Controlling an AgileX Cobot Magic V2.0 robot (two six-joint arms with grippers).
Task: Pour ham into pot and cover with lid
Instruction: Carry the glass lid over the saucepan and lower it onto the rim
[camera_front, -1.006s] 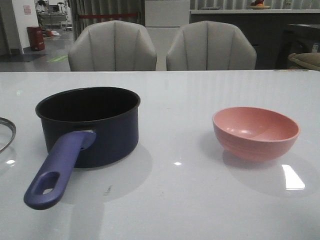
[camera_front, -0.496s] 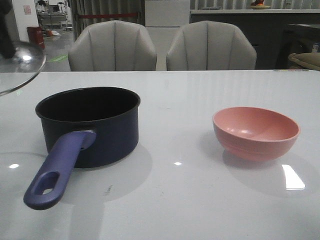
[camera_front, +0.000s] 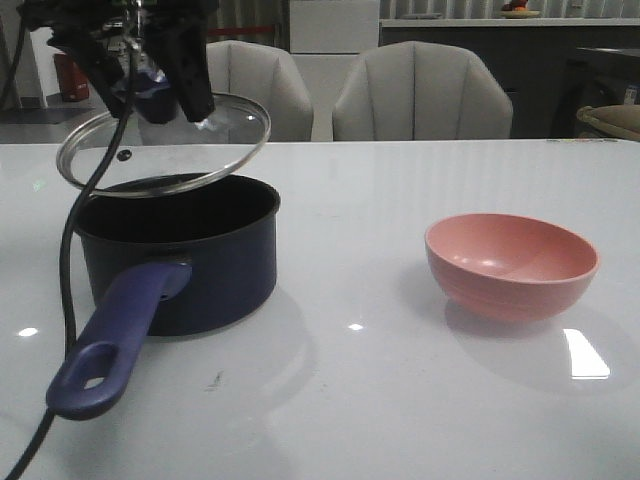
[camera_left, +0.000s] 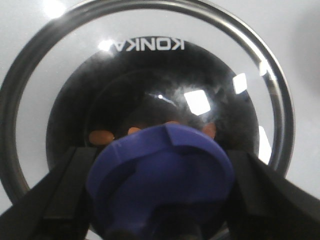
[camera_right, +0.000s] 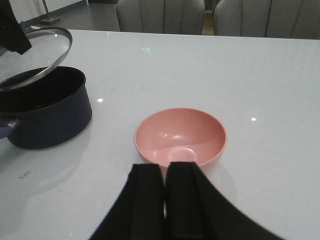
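My left gripper (camera_front: 150, 80) is shut on the dark blue knob (camera_left: 160, 180) of the glass lid (camera_front: 165, 150) and holds it tilted just above the navy pot (camera_front: 190, 250). Through the lid, in the left wrist view, orange-pink ham pieces (camera_left: 101, 135) lie on the pot's dark bottom. The pot's blue-purple handle (camera_front: 115, 335) points toward the table's near edge. The lid (camera_right: 35, 57) and pot (camera_right: 47, 110) also show in the right wrist view. My right gripper (camera_right: 165, 172) is shut and empty, well short of the pink bowl (camera_right: 180, 135); it does not show in the front view.
The empty pink bowl (camera_front: 512, 265) stands on the white table (camera_front: 350, 400) at the right. Two grey chairs (camera_front: 420, 95) stand behind the table's far edge. A black cable (camera_front: 70, 250) hangs from the left arm past the pot's left side.
The lid has been lifted from the table at the far left and carried right, to above the pot. The left arm has come into the front view. The bowl and pot have not moved.
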